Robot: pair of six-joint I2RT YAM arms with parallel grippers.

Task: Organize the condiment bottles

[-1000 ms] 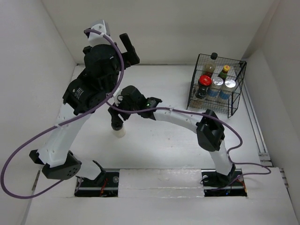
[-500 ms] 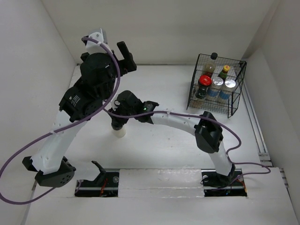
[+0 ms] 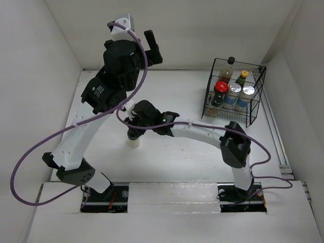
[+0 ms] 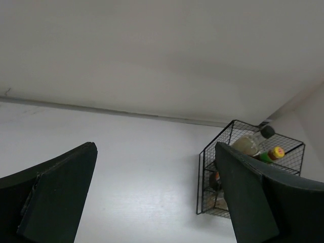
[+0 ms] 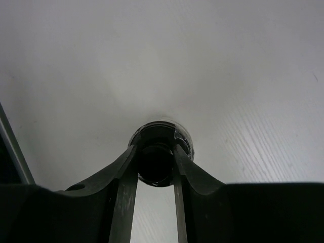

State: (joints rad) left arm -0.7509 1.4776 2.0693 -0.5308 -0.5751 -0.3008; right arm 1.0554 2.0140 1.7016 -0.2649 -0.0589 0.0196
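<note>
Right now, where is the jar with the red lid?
In the top view, the red-lidded jar stands inside the black wire basket at the far right, just left of a silver-capped shaker.

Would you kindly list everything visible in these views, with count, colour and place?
wire basket: one, black, far right of the table.
red-lidded jar: one, dark, in the basket, left of the shakers.
silver-capped shakers: two, blue-labelled, side by side in the basket.
green bottle: one, yellowish cap, in the basket behind the shakers.
brown sauce bottle: one, black cap, in the basket's far left corner.
black-capped jar: one, pale body, upright on the table, outside the basket.
table: one, white.
left gripper: one, black, raised near the back wall, jaws open and empty.
right gripper: one, black, above the jar, jaws shut on its cap.
</note>
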